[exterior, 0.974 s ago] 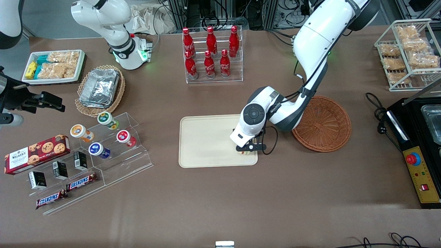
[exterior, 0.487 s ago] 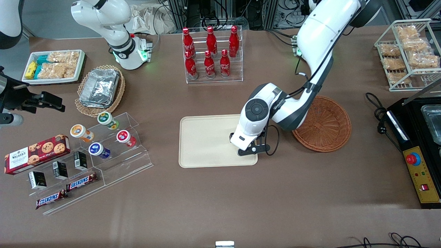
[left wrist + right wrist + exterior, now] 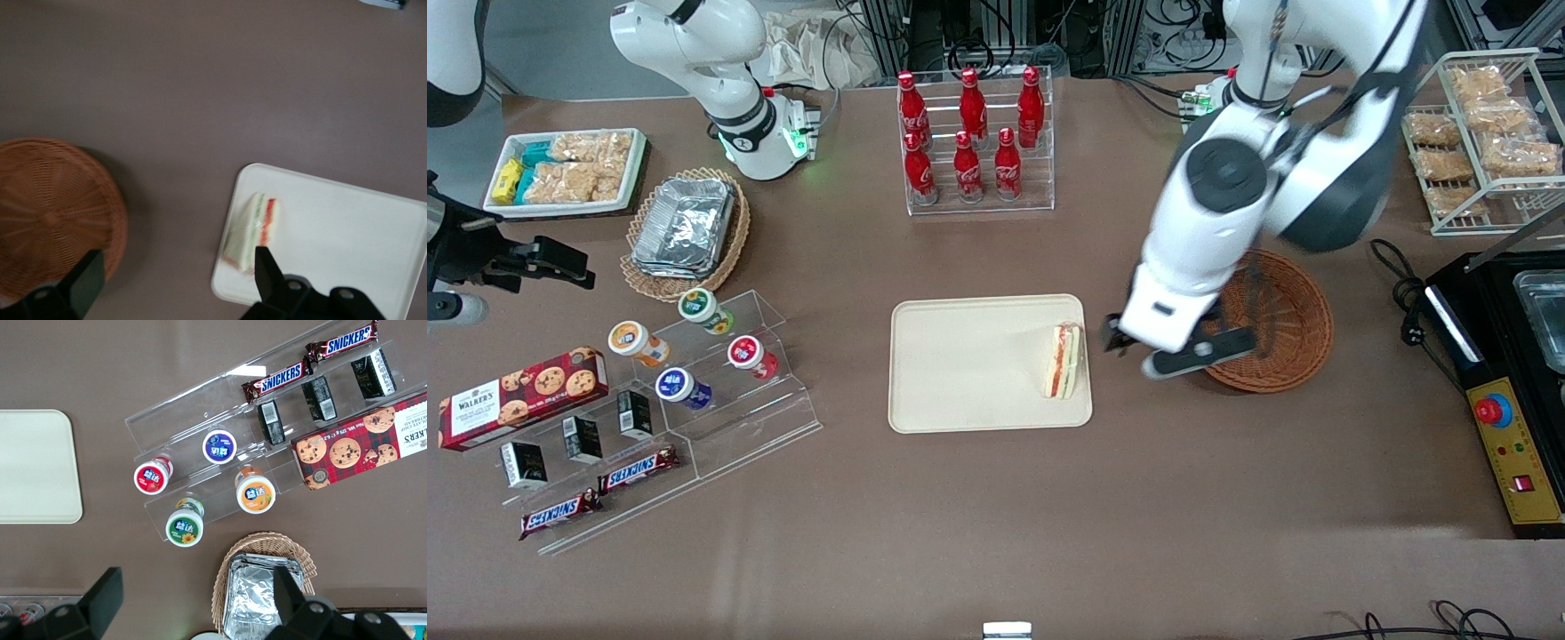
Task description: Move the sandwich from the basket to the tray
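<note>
Logging the containers as I see them from the console. Sandwich (image 3: pixel 1064 362) lies on the tray (image 3: pixel 960 364), at the tray end nearest the basket (image 3: pixel 1276 320), standing on a crust edge with its orange-red and green layers showing. Nothing else is on the tray. In the wrist view the sandwich (image 3: pixel 251 231) lies just inside the tray's (image 3: pixel 347 240) rim, with the basket (image 3: pixel 53 213) well apart from it across bare table.

My left gripper (image 3: pixel 1178 348) hangs raised above the table, between tray and basket and overlapping the basket's rim in the front view. Its fingers (image 3: pixel 83 283) are spread wide and hold nothing. Basket interior, where I can see it, shows only bare weave.

Other containers: lighter wicker basket (image 3: pixel 685 233) holds a stack of foil containers (image 3: pixel 685 222); white tray (image 3: pixel 565 173) holds snack packets; clear rack (image 3: pixel 974 142) holds six red bottles; wire rack (image 3: pixel 1480 133) toward the working arm's end holds bagged snacks; clear stepped stand (image 3: pixel 694 400) carries cups, small boxes and chocolate bars.
</note>
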Controlling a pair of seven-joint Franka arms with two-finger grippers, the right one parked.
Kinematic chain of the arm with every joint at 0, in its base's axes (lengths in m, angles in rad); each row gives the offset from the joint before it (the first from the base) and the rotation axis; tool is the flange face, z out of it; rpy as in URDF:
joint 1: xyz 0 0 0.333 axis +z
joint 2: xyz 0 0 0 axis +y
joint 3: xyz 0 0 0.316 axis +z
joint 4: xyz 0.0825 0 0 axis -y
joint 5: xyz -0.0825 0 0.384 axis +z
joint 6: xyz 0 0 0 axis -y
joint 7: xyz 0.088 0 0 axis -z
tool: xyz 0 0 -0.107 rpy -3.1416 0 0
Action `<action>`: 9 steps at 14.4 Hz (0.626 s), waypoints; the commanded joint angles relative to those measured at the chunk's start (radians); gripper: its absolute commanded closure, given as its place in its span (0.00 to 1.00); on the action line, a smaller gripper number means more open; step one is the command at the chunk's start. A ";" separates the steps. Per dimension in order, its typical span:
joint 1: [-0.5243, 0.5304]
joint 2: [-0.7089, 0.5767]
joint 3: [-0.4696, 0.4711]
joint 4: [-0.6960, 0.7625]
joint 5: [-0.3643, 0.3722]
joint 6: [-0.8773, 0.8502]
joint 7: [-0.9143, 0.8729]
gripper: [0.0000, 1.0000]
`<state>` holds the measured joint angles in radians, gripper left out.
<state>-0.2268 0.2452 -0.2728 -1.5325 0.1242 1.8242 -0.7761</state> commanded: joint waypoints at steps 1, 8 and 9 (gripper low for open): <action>0.120 -0.110 -0.005 -0.031 -0.063 -0.081 0.192 0.00; 0.212 -0.213 0.223 -0.032 -0.144 -0.249 0.800 0.00; 0.151 -0.211 0.322 -0.032 -0.146 -0.249 0.843 0.00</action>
<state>0.0425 0.0589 -0.1112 -1.5400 -0.0024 1.5888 -0.0313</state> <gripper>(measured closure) 0.000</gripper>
